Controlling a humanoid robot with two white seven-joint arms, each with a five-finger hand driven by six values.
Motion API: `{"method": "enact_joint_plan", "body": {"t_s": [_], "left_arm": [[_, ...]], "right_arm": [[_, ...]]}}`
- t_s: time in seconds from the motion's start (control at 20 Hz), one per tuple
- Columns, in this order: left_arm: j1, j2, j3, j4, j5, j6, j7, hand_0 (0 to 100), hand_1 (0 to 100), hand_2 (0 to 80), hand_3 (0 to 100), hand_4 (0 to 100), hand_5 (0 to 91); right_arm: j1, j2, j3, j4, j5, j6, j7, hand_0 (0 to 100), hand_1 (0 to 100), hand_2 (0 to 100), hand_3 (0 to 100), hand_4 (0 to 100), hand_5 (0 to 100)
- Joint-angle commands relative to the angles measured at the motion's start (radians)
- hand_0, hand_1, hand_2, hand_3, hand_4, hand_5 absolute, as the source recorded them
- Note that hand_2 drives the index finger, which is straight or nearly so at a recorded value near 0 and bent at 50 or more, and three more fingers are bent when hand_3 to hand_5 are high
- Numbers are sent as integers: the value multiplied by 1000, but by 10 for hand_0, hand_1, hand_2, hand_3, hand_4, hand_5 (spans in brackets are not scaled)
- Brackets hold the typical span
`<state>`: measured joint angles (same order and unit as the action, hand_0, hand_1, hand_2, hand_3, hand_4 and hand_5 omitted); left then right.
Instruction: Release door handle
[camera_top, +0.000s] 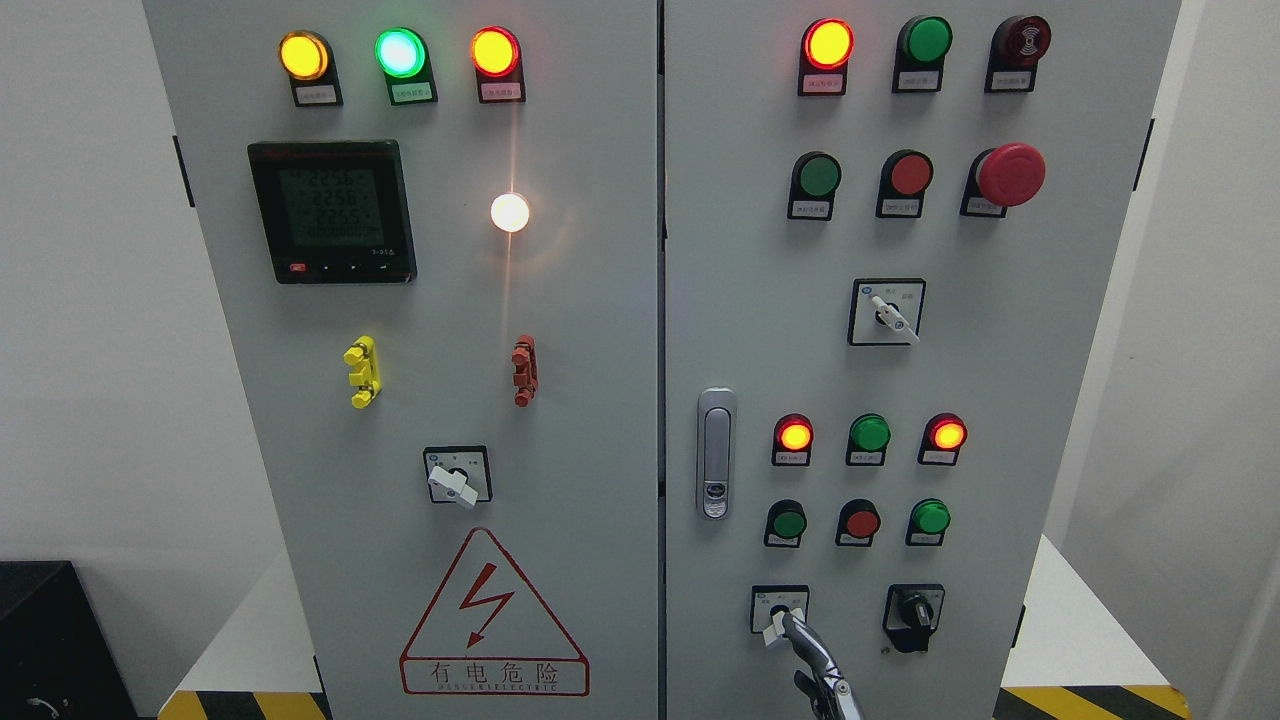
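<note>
The silver door handle (716, 453) sits upright in its recess at the left edge of the right cabinet door (1050, 400), and nothing touches it. Only the top of my right hand (812, 665) shows, rising from the bottom edge below and to the right of the handle. Its tip reaches the white knob of a small selector switch (778, 612). The rest of the hand is cut off by the frame. My left hand is out of view.
Both grey cabinet doors look closed, with the seam (661, 400) between them. Lit lamps, push buttons, a red emergency stop (1010, 174), a black key switch (913, 612) and a meter (331, 211) cover the panels. A black box (50, 640) stands at the lower left.
</note>
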<state>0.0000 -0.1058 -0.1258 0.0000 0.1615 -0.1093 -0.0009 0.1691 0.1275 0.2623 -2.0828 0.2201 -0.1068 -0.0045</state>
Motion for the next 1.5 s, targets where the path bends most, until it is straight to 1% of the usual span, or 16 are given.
{"method": "enact_joint_plan", "body": {"t_s": [0.0, 0.25, 0.3, 0.4, 0.45, 0.5, 0.55, 0.65, 0.7, 0.8, 0.85, 0.95, 1.1, 1.15, 1.2, 1.45], "left_arm": [[-26, 0, 0, 29, 0, 0, 1, 120, 556, 0, 0, 0, 0], [-26, 0, 0, 29, 0, 0, 1, 120, 556, 0, 0, 0, 0], [-26, 0, 0, 29, 0, 0, 1, 120, 556, 0, 0, 0, 0], [-26, 0, 0, 29, 0, 0, 1, 120, 556, 0, 0, 0, 0], [-28, 0, 0, 29, 0, 0, 1, 120, 556, 0, 0, 0, 0], [-26, 0, 0, 29, 0, 0, 1, 120, 556, 0, 0, 0, 0], [-28, 0, 0, 29, 0, 0, 1, 120, 556, 0, 0, 0, 0], [-26, 0, 0, 29, 0, 0, 1, 120, 556, 0, 0, 0, 0], [-26, 0, 0, 29, 0, 0, 1, 120, 556, 0, 0, 0, 0], [-26, 0, 0, 29, 0, 0, 1, 120, 556, 0, 0, 0, 0], [-26, 0, 0, 29, 0, 0, 1, 120, 556, 0, 0, 0, 0], [-26, 0, 0, 29, 0, 0, 1, 120, 556, 0, 0, 0, 0], [-26, 0, 0, 29, 0, 0, 1, 120, 556, 0, 0, 0, 0], [-26, 0, 0, 29, 1, 0, 1, 120, 556, 0, 0, 0, 0], [-26, 0, -1, 29, 0, 0, 1, 120, 556, 0, 0, 0, 0], [-26, 0, 0, 29, 0, 0, 1, 120, 556, 0, 0, 0, 0]], "right_arm": [[3, 0, 8, -3, 2, 3, 0, 407, 94, 0, 48, 0, 0], [3, 0, 8, -3, 2, -1, -2, 400, 106, 0, 75, 19, 0], [3, 0, 9, -3, 4, 1, -3, 397, 111, 0, 102, 42, 0], [0, 0, 11, -3, 14, 1, -3, 390, 124, 0, 180, 132, 62], [-2, 0, 11, -3, 39, 1, -3, 376, 153, 0, 255, 255, 160], [-2, 0, 11, -3, 59, 1, -3, 369, 173, 0, 353, 367, 230], [-2, 0, 12, -2, 85, 1, -5, 368, 179, 0, 388, 406, 269], [-2, 0, 14, -2, 137, 1, -6, 363, 223, 0, 536, 589, 504], [-2, 1, 15, -2, 165, 1, -11, 367, 227, 0, 569, 629, 564], [-5, 1, 23, -2, 208, -2, -26, 380, 242, 0, 676, 755, 745], [-9, 1, 23, -2, 229, -2, -41, 381, 244, 0, 687, 765, 759], [-11, 1, 23, -2, 278, 1, -61, 382, 262, 0, 788, 849, 863], [-11, 1, 26, 0, 327, -1, -69, 382, 279, 0, 840, 897, 958], [-11, 1, 31, 0, 337, -1, -83, 383, 279, 0, 858, 913, 990], [-13, 1, 31, 0, 355, -2, -95, 384, 277, 0, 872, 927, 1000], [-19, 1, 29, 0, 478, -1, -103, 373, 276, 0, 949, 1000, 1000]]}}
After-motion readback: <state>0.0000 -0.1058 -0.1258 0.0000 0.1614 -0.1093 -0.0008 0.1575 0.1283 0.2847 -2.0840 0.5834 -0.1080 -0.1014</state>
